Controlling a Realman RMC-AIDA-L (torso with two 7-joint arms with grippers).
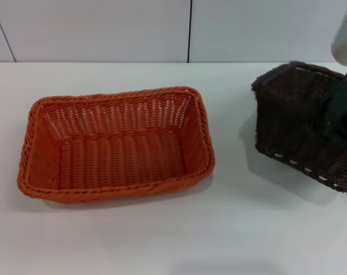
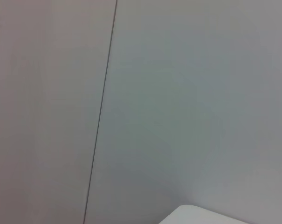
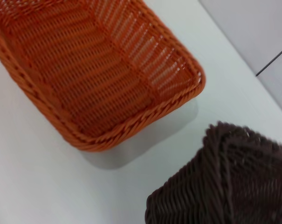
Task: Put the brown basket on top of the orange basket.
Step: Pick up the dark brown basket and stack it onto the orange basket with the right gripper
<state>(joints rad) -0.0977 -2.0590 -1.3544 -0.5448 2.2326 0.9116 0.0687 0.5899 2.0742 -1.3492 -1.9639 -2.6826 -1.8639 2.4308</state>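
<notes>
Step in hand: transfer. The brown basket is tilted at the right of the worktop, its near edge raised, with a shadow under it; it appears lifted or partly lifted. The right gripper reaches into it at the right edge of the head view; its fingers look closed on the basket wall, though the contact itself is hidden. The orange basket sits flat and empty at centre-left, well apart from the brown one.

Next move, by judgement: carry leftward, high enough for the brown base to clear the orange rim, level it, then lower squarely.

Bare worktop lies between the baskets. Left gripper not in view; its camera faces the wall.
</notes>
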